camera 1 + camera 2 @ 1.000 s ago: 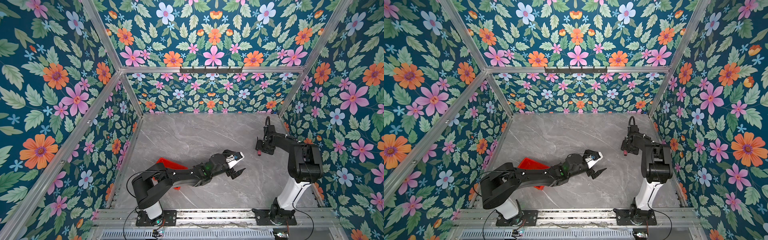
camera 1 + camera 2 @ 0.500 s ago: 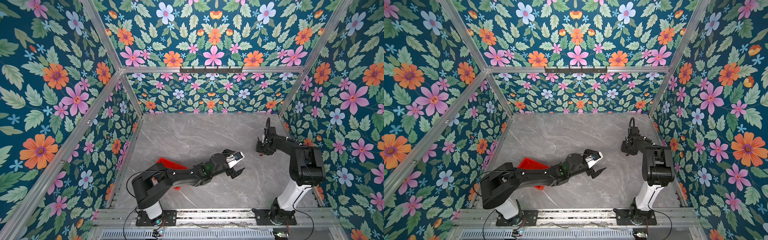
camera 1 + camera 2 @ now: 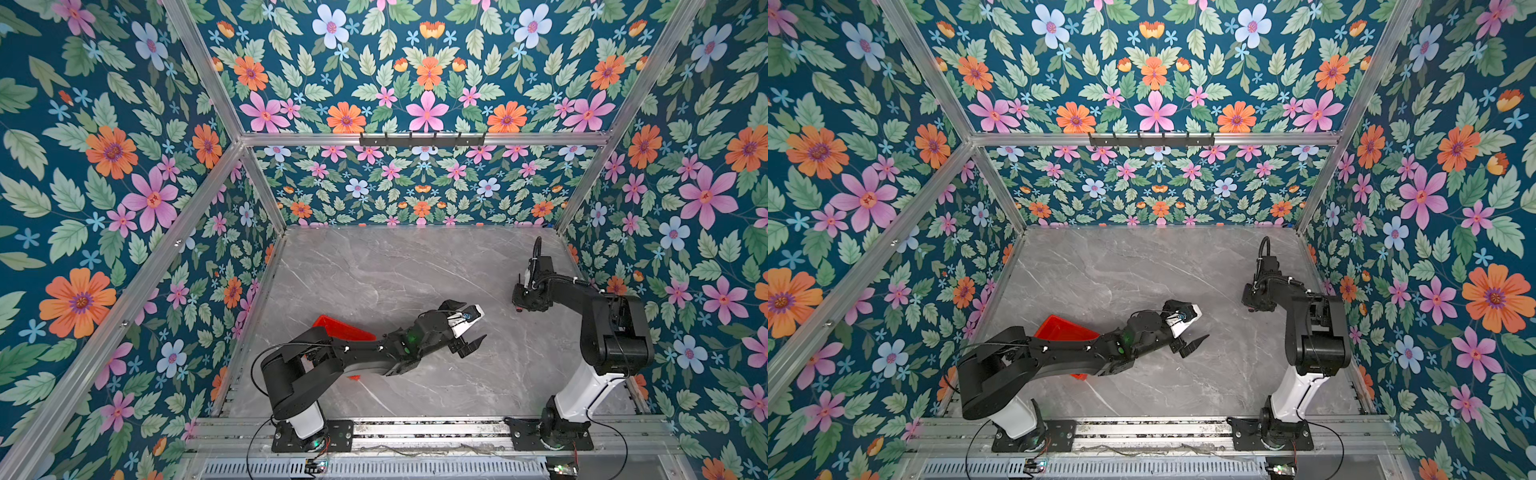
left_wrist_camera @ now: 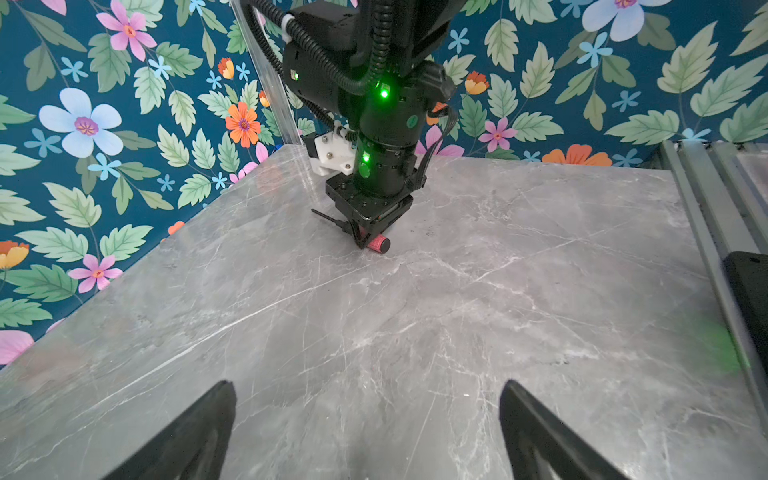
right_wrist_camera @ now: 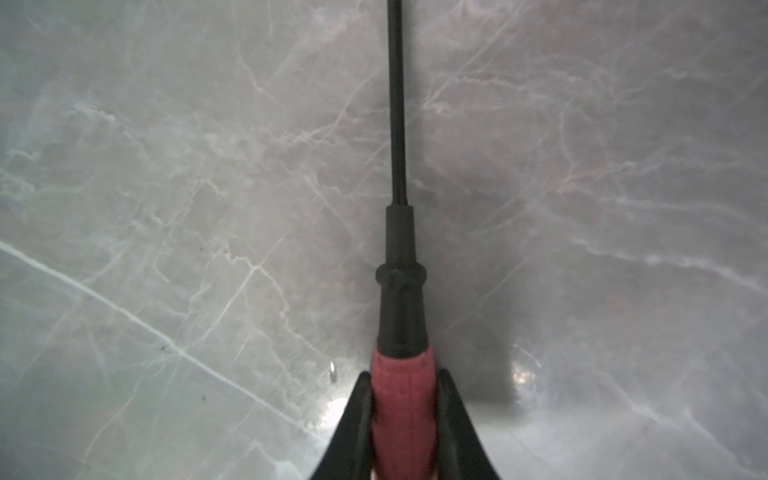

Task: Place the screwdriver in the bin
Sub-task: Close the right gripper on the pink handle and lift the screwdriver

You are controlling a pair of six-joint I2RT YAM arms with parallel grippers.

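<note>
Jaws of the right gripper (image 5: 403,419) are pinched on the handle of the screwdriver (image 5: 402,386), which lies on the bench (image 4: 415,332), well apart from the bin (image 3: 338,328). Left gripper (image 4: 365,432) jaws stand spread and hold nothing. Step in hand: the grasp. Next move, by judgement: lift clear, carry across to the bin, partly hidden under the left arm, then release inside its walls.

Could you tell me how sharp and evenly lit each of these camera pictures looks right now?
Both top views are sharp and evenly lit. The right wrist view is soft and hazy, with white glare on the table beside the screwdriver and a dark shadow next to it. The left wrist view is crisp mid-frame, its own fingertips blurred.
</note>
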